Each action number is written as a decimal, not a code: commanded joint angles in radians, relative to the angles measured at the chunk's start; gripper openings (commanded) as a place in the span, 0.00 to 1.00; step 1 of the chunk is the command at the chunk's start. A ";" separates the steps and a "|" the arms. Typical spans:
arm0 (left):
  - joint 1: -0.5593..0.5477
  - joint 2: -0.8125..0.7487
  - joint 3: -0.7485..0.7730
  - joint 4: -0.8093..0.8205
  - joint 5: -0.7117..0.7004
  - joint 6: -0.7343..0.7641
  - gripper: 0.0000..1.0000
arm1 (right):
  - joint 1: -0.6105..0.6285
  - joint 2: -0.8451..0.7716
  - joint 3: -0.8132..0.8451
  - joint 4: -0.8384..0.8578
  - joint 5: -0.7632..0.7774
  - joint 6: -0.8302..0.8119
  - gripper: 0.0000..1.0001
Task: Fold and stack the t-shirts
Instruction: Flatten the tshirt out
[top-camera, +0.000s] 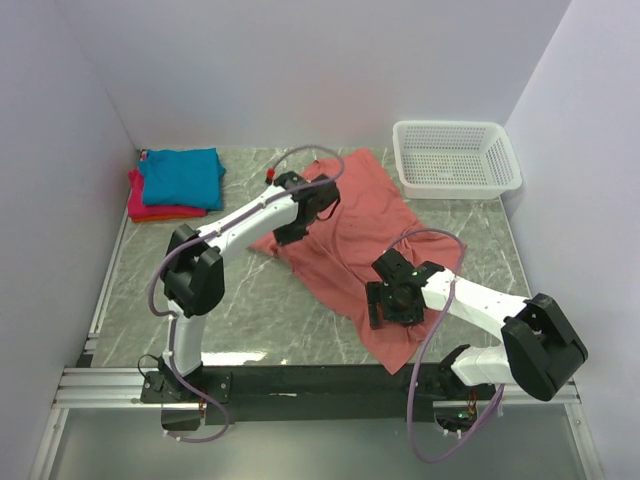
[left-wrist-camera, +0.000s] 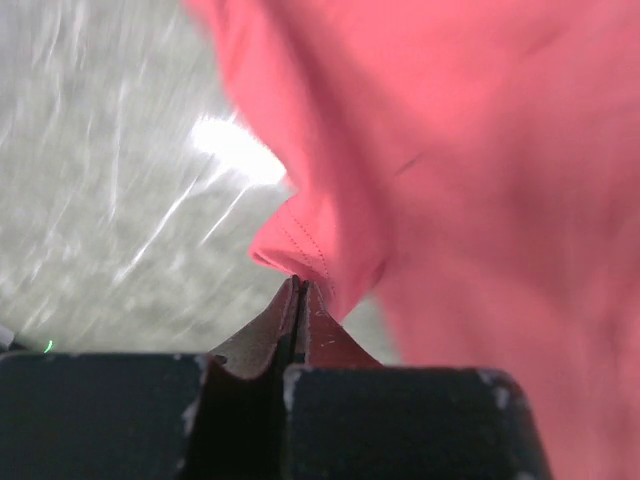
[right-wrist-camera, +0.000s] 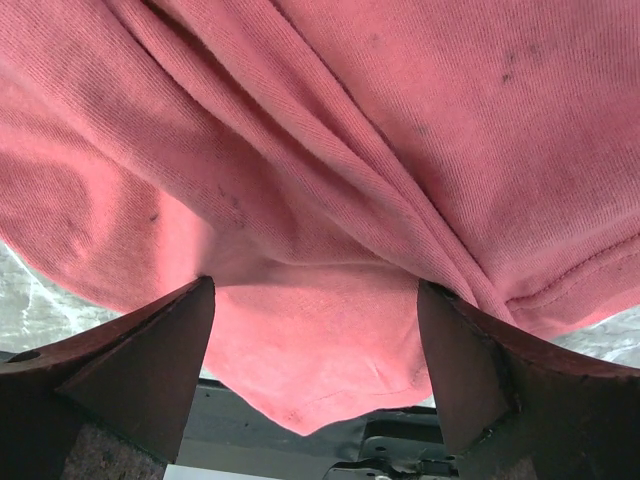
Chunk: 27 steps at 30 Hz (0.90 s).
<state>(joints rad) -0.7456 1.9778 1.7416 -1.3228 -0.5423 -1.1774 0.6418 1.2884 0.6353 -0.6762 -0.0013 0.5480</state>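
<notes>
Even, bright overhead light is noted; shadows are soft. At the left wrist the salmon-red t-shirt (left-wrist-camera: 480, 200) is blurred and glare is recorded on the tabletop (left-wrist-camera: 110, 220).

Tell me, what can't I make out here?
Top view: the magenta-pink t-shirt lies mostly hidden beneath the teal-blue t-shirt; only edges show.
Top view: the left arm covers where the left end effector pinches the salmon-red t-shirt.
Left wrist view: that shirt is blurred, cut off top and right.
Right wrist view: unclear whether the open right end effector touches the cloth.
</notes>
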 joint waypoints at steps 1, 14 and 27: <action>0.005 0.059 0.157 0.009 -0.127 0.105 0.01 | -0.011 -0.027 0.018 -0.025 0.011 -0.023 0.88; 0.028 0.109 0.018 0.330 0.074 0.418 0.01 | -0.014 -0.043 0.020 -0.022 0.026 -0.016 0.88; 0.121 -0.147 -0.296 0.595 0.174 0.289 0.69 | -0.018 0.006 0.020 0.018 0.027 -0.023 0.88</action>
<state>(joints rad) -0.6930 1.9736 1.5211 -0.8497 -0.4408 -0.8375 0.6338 1.2835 0.6357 -0.6769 0.0071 0.5301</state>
